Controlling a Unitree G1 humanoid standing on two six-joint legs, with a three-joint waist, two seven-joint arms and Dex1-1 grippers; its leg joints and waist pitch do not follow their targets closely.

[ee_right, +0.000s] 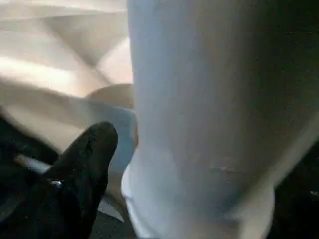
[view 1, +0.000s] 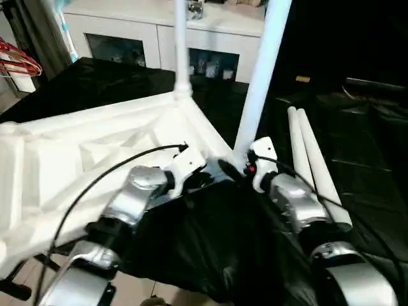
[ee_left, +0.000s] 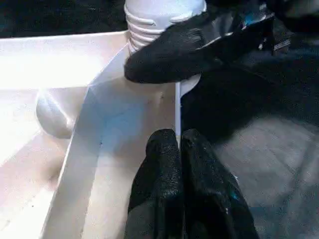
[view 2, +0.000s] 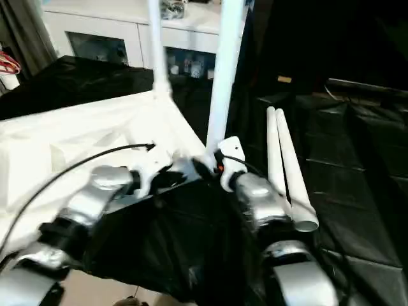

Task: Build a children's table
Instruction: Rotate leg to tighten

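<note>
The children's table lies upside down, its white ribbed tabletop (view 1: 76, 153) on a black-covered surface. One white leg (view 1: 182, 51) stands upright in the far corner socket. A second leg (view 1: 261, 76) stands in the near right corner socket, its ribbed end (ee_left: 149, 25) at the socket. Two more legs (view 1: 312, 159) lie side by side to the right. My left gripper (ee_left: 179, 142) is shut on the tabletop's thin edge just beside that corner. My right gripper (view 1: 239, 167) is around the base of the near leg, one finger (ee_right: 84, 164) standing a little off it, and is open.
A white cabinet with glass doors (view 1: 127, 38) stands behind the work. Red hangers (view 1: 19, 64) hang at the far left. Black cloth (view 1: 363, 146) covers the surface to the right and drapes over the near edge (view 1: 204, 255).
</note>
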